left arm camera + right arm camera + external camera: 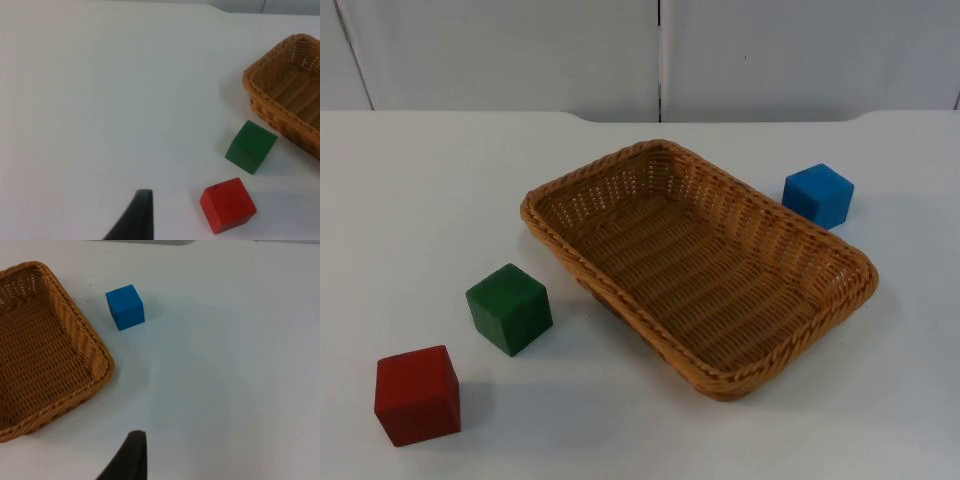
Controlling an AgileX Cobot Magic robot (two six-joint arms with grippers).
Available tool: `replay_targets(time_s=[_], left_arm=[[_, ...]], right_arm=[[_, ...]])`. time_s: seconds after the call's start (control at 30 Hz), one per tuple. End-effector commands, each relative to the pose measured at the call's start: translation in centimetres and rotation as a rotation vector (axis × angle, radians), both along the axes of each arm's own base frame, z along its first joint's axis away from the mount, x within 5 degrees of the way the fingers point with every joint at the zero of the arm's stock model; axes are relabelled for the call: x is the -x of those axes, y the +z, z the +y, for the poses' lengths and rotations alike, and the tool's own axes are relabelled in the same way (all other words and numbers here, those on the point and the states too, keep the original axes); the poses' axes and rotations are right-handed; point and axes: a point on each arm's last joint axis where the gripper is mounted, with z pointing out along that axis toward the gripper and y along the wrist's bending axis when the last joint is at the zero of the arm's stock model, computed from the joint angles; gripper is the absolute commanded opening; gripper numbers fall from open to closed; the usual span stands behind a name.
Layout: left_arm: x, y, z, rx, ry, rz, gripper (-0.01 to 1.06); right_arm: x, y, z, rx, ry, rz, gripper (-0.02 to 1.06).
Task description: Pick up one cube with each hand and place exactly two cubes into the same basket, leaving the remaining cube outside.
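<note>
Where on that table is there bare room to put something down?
Bare patches: the far-left table behind the green cube, and the near-right corner beyond the basket. It is tight between green cube and basket, between the green and red cube, and around the blue cube.

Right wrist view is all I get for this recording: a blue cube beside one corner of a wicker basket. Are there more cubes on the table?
Observer: Yes. A green cube stands on the table on the opposite side of the basket, apart from it.
Operator: Only that one?
Observer: A red cube stands beyond the green one, farther from the basket. The left claw hangs above the table near it.
Operator: Anything in the basket yet?
Observer: No. The top view shows its whole floor, and no cube lies in it. Your right claw hangs above the table on the side of the blue cube.
</note>
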Motion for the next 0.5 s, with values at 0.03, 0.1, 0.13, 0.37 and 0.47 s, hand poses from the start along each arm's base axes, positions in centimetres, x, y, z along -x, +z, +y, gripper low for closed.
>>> replay_targets(time_s=[0.03,0.1,0.13,0.37,0.47], left_arm=[[-0.7,0.7,0.0,0.004,-0.004,-0.012,1.05],[-0.9,0.9,0.0,-0.001,-0.007,-0.012,1.05],[-1.0,0.9,0.0,-0.004,-0.009,-0.006,1.05],[-1.5,1.0,0.0,-0.014,-0.018,0.006,1.05],[-1.7,0.9,-0.1,0.006,-0.026,0.014,1.05]], right_arm=[[-0.7,0.3,0.0,0.001,-0.003,0.006,1.05],[-0.9,0.3,0.1,0.002,-0.003,0.014,1.05],[-1.1,0.3,0.1,0.003,-0.003,0.023,1.05],[-2.0,0.1,0.2,0.005,-0.003,0.05,1.05],[-2.4,0.2,0.2,0.005,-0.003,0.055,1.05]])
